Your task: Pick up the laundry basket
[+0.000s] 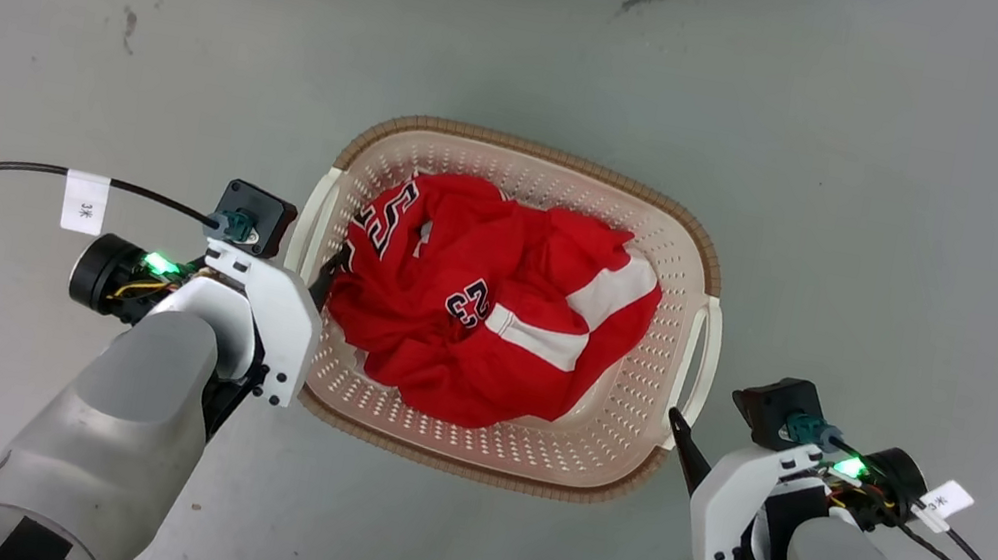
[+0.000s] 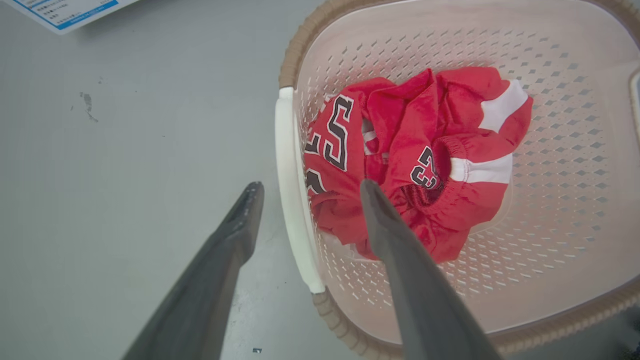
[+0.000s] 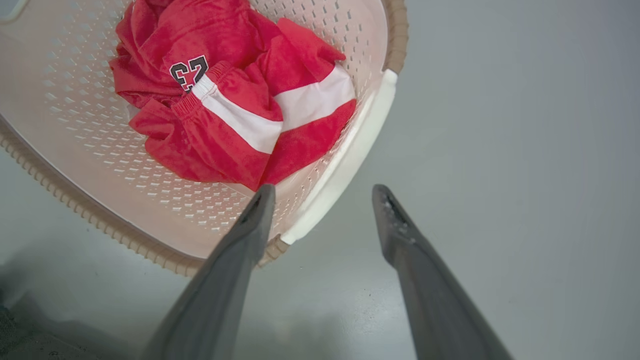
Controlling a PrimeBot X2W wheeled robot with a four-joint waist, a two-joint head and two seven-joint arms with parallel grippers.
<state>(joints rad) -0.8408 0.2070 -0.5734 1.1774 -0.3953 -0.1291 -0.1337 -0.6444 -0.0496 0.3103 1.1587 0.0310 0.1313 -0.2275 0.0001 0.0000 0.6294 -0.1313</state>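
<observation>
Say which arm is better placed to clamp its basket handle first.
Left. The left gripper is open with one finger outside the left handle and one inside the laundry basket, near the handle's middle. The right gripper, also open, sits back by the near end of the right handle.

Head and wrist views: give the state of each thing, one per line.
Basket: upright on floor.
Clothes: crumpled inside basket.
Left end effector: open, astride left handle.
Right end effector: open, over right handle.
</observation>
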